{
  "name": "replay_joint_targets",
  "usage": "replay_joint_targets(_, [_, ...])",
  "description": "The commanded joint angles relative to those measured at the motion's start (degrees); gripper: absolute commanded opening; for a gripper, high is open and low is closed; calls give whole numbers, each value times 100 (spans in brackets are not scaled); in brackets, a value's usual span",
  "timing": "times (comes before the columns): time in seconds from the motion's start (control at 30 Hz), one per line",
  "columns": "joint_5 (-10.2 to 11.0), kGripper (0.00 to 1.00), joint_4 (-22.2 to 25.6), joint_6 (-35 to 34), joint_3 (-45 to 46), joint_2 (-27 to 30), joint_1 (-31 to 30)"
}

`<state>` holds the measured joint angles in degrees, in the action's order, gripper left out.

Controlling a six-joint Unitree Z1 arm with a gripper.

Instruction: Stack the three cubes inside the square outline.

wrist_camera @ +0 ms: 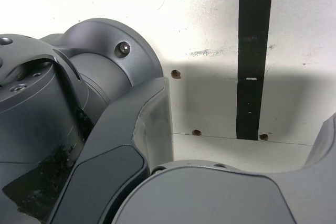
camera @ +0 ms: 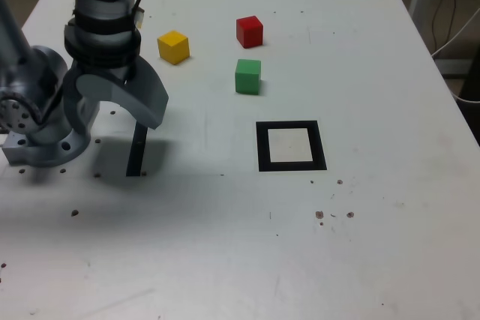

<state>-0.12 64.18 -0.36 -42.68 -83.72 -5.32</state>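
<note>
The gripper (camera: 120, 114) hangs with its jaws spread apart and empty, at the exterior view's left, over a thin black strip (camera: 137, 149) on the white table (camera: 225, 260). Well to its right lies the square outline (camera: 291, 145), empty. Farther back sit the green cube (camera: 248, 76), red cube (camera: 250, 31) and yellow cube (camera: 173, 46), each apart.

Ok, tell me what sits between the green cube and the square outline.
Nothing: in the exterior view, only bare white table separates the green cube from the square outline. The wrist view shows neither.
</note>
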Motion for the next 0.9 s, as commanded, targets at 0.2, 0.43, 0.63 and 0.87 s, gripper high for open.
replay_joint_targets(0.2, [-15, 99, 14, 11, -15, -25, 7])
replay_joint_targets(0.43, [-71, 99, 21, 13, -43, -17, 5])
replay_joint_targets(0.63, [-79, 99, 38, 11, -70, -34, 6])
replay_joint_targets(0.87, [-84, 99, 71, 13, -67, -40, 6])
